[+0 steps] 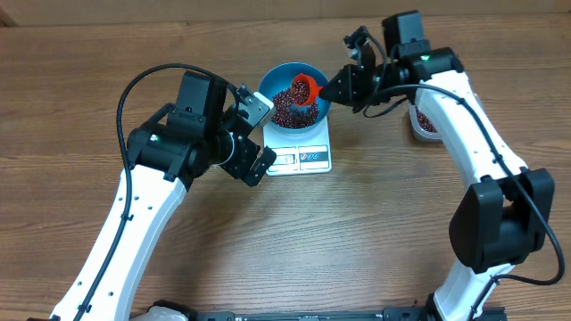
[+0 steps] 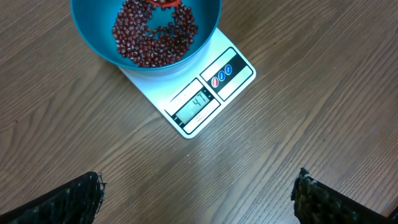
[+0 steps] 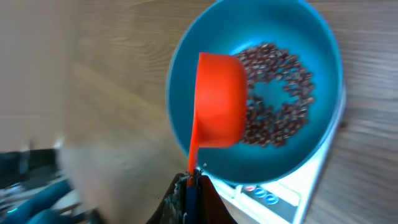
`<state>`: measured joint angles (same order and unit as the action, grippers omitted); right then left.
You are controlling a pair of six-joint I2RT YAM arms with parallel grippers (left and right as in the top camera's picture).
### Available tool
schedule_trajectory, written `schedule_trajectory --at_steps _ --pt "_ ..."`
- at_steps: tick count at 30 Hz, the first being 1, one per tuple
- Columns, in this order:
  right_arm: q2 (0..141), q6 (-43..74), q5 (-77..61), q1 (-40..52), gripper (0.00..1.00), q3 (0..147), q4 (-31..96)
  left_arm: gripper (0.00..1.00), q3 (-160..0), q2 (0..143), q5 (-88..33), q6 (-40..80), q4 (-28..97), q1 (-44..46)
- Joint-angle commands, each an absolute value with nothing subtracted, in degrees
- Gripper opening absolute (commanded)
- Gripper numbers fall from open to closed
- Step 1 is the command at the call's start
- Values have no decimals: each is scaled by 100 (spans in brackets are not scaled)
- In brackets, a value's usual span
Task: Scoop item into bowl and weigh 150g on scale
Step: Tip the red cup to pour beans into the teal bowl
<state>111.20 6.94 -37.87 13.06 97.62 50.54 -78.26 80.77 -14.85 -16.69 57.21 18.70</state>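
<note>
beans (image 1: 290, 107), small and dark red-brown, lie in the blue bowl (image 1: 270, 78), spread in a loose ring around a bare patch of its floor, and the bowl stands on the white scale (image 1: 308, 159) near the middle of the wooden desk (image 1: 107, 53). on the left, the left tool (image 1: 268, 134) hovers just beside the scale and bowl with its jaws spread wide and nothing between them; in its wrist view the two dark fingers (image 2: 68, 200) sit at the lower corners with bare wood between. the scale's display (image 2: 198, 104) faces the near edge and shows dark digits, too small to read with certainty, with three round buttons (image 2: 221, 75) beside it. over the bowl's right half a red scoop (image 3: 217, 99) hangs tipped, its smooth outer side turned to the right wrist camera. the right tool (image 3: 193, 183) is clamped tight on the scoop's thin handle, reaching in from the right. further right, partly hidden behind the right arm, a clear tub (image 1: 421, 125) holds more of the same dark beans.
</note>
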Motion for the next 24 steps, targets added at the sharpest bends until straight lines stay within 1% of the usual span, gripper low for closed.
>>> schedule_trajectory --at_steps 1,24 --pt "11124 749 -3015 1441 4 9953 5015 99 -7944 8014 -1594 -1629 5697 1839" --pt "11124 727 -2936 1538 4 9953 4884 99 -7944 8014 -1594 -1629 5697 1839"
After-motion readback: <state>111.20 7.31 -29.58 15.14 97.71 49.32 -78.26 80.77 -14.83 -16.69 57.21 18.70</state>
